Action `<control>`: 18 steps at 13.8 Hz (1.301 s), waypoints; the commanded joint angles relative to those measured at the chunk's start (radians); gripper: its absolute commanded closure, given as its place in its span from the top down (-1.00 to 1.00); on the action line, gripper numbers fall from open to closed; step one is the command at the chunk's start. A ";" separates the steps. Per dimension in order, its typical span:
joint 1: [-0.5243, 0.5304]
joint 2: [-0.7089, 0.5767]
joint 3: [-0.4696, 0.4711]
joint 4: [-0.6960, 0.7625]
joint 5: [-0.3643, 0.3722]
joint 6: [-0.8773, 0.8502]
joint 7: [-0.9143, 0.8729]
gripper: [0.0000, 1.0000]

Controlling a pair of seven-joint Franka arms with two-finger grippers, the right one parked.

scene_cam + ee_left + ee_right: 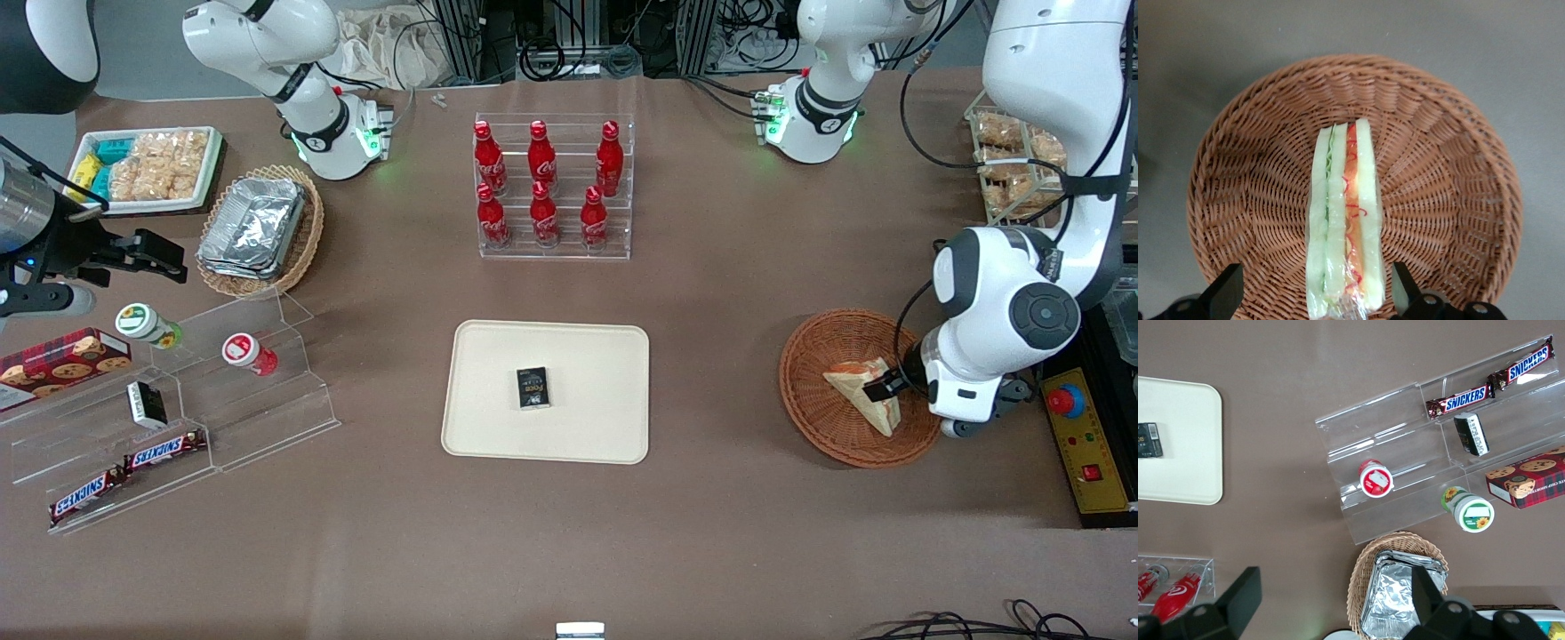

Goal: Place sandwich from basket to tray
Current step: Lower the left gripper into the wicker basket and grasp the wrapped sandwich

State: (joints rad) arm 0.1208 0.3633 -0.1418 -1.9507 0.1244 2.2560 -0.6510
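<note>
Both jaws of the gripper [1313, 293] straddle the sandwich [1343, 220]

Wrapped sandwich [867, 391] in wicker basket [813, 373], tool [1318, 297] open astride, tray [587, 356] apart

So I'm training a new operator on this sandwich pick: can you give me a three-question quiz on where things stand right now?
1. True or false: the sandwich already lies on the tray.
2. Multiple choice: what lies on the tray? A) a red bottle B) a small dark box C) a chocolate bar
3. Fill in: the gripper is open, one finger on each side of the sandwich, over the ______.

Key:
1. False: it lies in the basket.
2. B: the small dark box.
3. basket
</note>
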 commanded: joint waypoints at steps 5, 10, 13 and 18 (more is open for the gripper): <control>0.005 0.069 -0.005 -0.019 0.024 0.060 -0.136 1.00; -0.004 0.123 -0.007 0.023 0.026 0.089 -0.225 -0.53; -0.003 0.112 -0.008 0.023 0.023 0.082 -0.214 -1.00; -0.010 0.077 -0.034 0.269 0.009 -0.241 -0.099 -1.00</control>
State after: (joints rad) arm 0.1168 0.4588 -0.1589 -1.8254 0.1293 2.1924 -0.7848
